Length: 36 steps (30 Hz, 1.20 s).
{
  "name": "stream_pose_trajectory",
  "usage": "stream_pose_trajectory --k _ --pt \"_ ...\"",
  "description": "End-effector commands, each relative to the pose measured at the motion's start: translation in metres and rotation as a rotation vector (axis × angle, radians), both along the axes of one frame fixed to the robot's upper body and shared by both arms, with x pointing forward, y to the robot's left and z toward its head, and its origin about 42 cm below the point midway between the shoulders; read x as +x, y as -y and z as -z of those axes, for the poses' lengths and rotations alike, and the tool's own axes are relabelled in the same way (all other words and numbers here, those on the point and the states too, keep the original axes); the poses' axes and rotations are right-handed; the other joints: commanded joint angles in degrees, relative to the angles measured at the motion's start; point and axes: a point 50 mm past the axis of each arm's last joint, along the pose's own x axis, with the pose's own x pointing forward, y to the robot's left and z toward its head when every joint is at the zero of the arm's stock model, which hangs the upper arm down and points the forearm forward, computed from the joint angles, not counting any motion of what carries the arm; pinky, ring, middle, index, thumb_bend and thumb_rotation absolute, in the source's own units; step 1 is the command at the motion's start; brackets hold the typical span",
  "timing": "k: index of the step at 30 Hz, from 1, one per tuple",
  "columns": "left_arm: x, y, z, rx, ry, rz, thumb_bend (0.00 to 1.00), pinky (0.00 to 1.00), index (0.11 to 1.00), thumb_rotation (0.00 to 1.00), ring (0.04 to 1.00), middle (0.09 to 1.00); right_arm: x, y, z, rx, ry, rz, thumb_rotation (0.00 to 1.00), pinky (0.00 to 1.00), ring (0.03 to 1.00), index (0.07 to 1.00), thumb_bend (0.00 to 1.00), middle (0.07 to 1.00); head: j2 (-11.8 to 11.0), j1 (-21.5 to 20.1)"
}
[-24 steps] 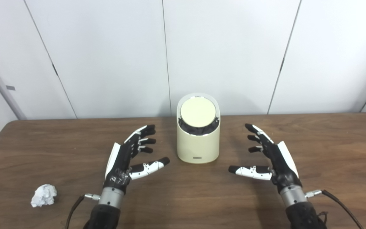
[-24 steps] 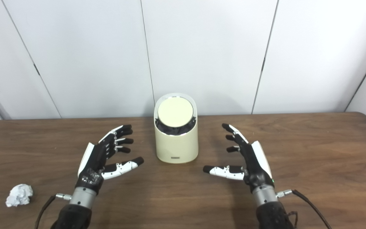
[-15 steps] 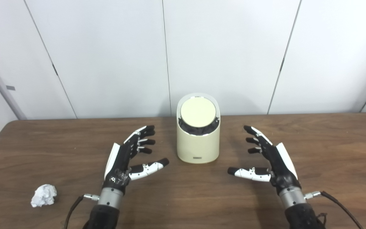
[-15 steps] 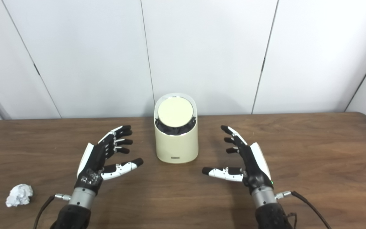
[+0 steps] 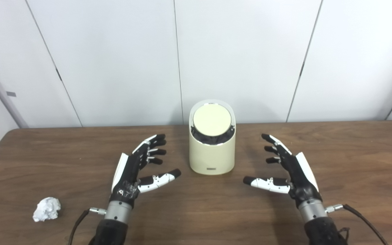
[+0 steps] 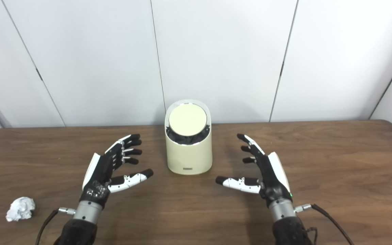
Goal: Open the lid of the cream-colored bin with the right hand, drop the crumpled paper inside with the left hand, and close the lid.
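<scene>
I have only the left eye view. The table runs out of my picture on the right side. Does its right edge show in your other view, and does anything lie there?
Observer: Yes. The right eye view shows the right edge of the table, with a rounded far corner. I see nothing lying between that edge and the right hand.
Operator: Thank you. Does any light show at the wrist of that hand? I find none in my picture.
Observer: Yes, a small green light shows at the wrist, on the side turned away from the cream-colored bin.
</scene>
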Motion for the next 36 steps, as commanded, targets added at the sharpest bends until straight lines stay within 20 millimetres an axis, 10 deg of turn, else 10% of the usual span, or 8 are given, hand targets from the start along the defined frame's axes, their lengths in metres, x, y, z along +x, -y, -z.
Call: stream_pose_trajectory --k 1,19,36 --pt "0.006 0.003 -0.015 -0.001 0.068 0.005 0.78 0.65 0.832 0.11 0.734 0.811 0.015 -0.010 -0.034 0.007 0.128 -0.011 0.35 0.71 0.861 0.884 0.80 0.914 0.03 -0.04" --pt "0.006 0.005 -0.016 -0.011 0.066 0.003 0.77 0.63 0.833 0.10 0.736 0.810 0.070 -0.045 -0.099 -0.099 0.215 -0.044 0.36 0.64 0.837 0.929 0.86 0.903 -0.68 0.42" --pt "0.008 0.007 -0.017 -0.020 0.066 0.005 0.78 0.67 0.835 0.11 0.746 0.819 0.096 -0.068 -0.114 -0.116 0.199 -0.053 0.39 0.68 0.836 0.932 0.87 0.916 -0.69 1.09"
